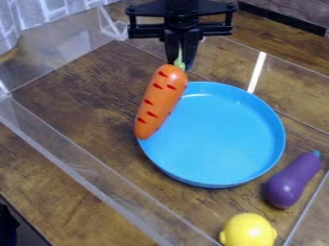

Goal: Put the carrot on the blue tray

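The orange carrot (160, 99), with dark cross grooves, hangs tilted in the air by its pale green top. My gripper (182, 60) is shut on that leafy top, directly above it. The carrot's lower tip hovers over the left rim of the round blue tray (244, 154), which lies on the wooden table with nothing inside it.
A purple eggplant (294, 179) lies right of the tray and a yellow lemon (247, 232) sits at the front. Clear plastic walls (77, 163) border the table on the left and front. A white strip (259, 69) lies behind the tray.
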`<state>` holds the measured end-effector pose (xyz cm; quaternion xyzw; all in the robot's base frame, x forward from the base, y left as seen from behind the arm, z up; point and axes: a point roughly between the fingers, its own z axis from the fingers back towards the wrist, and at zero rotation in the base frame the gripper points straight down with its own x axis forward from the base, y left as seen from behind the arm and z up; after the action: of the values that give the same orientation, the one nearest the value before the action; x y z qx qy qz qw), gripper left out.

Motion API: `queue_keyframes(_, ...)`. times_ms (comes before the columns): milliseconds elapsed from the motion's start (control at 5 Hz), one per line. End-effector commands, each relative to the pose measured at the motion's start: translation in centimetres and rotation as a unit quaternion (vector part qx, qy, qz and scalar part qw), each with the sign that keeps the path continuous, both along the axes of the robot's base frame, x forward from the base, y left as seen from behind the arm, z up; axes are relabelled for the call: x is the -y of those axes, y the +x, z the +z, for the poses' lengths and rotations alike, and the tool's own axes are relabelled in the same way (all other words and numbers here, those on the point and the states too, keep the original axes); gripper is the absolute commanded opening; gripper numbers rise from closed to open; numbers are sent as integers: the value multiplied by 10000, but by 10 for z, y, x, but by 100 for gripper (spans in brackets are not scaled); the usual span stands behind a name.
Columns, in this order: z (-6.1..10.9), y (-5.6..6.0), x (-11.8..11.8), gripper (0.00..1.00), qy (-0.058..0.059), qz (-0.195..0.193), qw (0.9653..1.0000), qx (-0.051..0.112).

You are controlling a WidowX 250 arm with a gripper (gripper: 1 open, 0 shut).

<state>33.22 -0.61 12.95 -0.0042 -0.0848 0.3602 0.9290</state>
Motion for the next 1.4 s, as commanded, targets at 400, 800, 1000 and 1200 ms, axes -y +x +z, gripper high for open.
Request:
queue_keyframes(400, 33, 4, 15, 0, 58, -319, 9988, 377)
queue_keyframes(800, 15, 2, 37, 0, 116, -834, 9956, 404)
queue_keyframes(1000, 19, 9, 49, 0, 121, -1188, 9920, 416)
queue_keyframes(1200, 18, 13, 54, 0, 134, -1504, 9877, 403)
